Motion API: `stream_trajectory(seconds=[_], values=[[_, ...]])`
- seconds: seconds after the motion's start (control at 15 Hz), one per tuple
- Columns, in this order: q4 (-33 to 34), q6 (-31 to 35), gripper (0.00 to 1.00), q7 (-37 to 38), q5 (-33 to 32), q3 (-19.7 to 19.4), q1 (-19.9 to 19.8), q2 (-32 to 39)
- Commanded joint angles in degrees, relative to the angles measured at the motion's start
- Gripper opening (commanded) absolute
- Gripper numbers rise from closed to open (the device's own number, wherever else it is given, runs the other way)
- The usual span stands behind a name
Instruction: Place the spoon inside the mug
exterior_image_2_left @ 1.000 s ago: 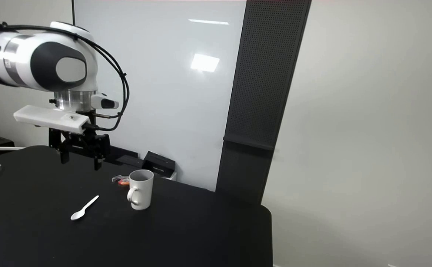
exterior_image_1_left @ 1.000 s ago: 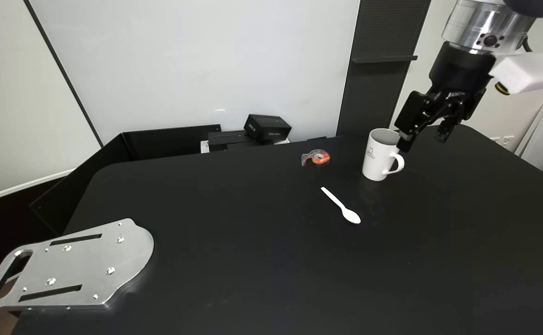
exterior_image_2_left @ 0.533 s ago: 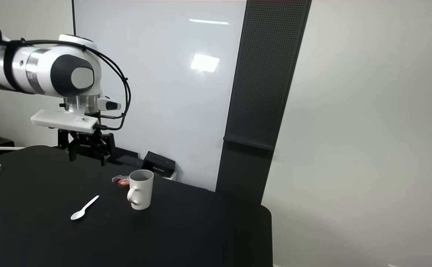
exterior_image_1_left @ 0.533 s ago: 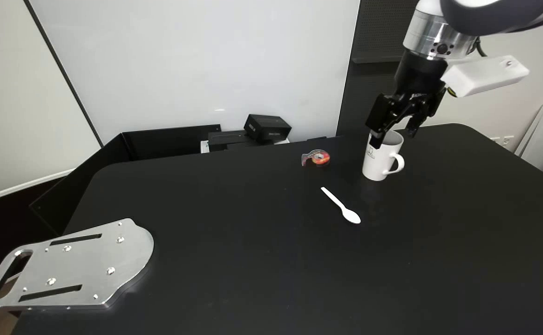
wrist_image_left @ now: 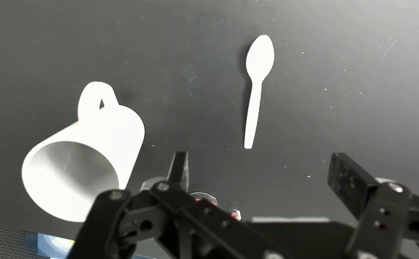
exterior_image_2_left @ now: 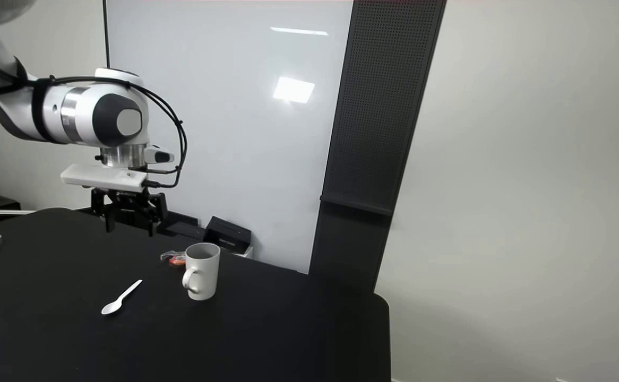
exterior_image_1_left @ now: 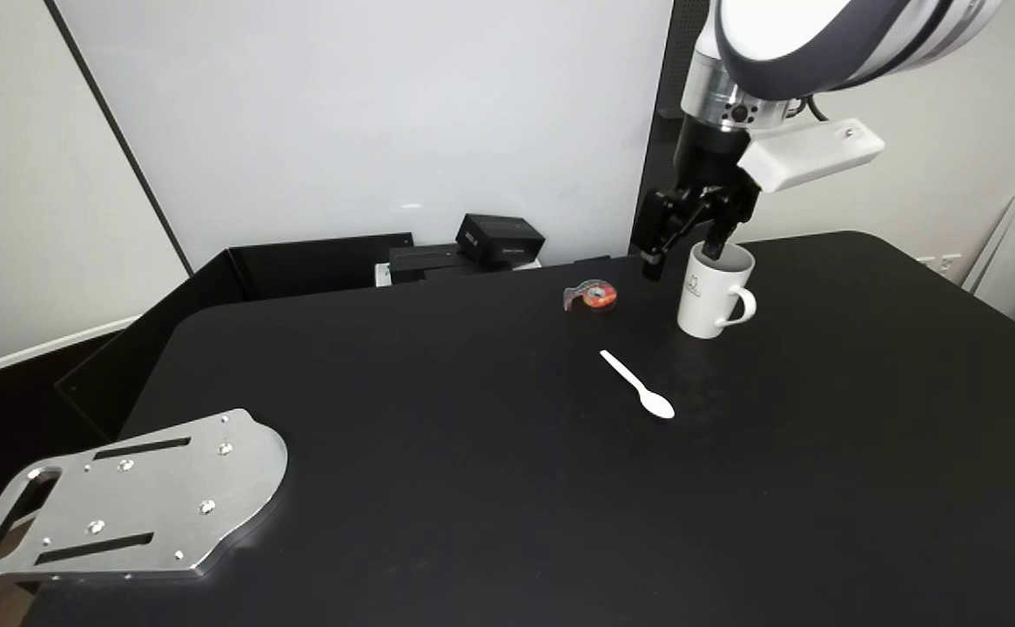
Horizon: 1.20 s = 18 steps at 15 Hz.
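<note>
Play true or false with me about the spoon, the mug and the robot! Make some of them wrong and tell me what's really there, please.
1. The spoon lies on the black table, apart from the mug. True.
2. The mug is tipped over. False: it stands upright.
3. The tool is open. True.
4. The tool is holding the spoon. False: its jaws stand apart, and the spoon is down on the table.
5. A tape dispenser is on the table too. True.
6. The spoon is bright red. False: it is white.
</note>
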Motion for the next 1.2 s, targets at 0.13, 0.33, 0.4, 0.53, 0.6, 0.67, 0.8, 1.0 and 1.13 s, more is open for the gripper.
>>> stream_trajectory(seconds=[0.13,0.33,0.4,0.53,0.6,0.67,0.8,1.0,1.13], values=[[12.67,-6.45,1.0,3.22,-1.4,-1.26,1.4,8.75],[17.65,-8.74,1.0,3.59,-1.4,-1.74,1.7,12.78],[19.13,-9.35,1.0,3.72,-1.3,-1.8,1.75,14.18],[21.67,-10.24,1.0,3.67,-1.04,-1.69,1.83,16.57],[22.73,-10.68,1.0,3.62,-0.96,-1.64,1.91,17.55],[23.65,-11.01,1.0,3.65,-0.9,-1.61,2.06,18.48],[25.09,-11.43,1.0,3.77,-0.79,-1.55,2.36,19.95],[26.41,-10.99,1.0,3.93,-0.44,-1.33,2.69,21.77],[26.54,-10.07,1.0,3.88,-0.04,-1.01,2.75,22.57]])
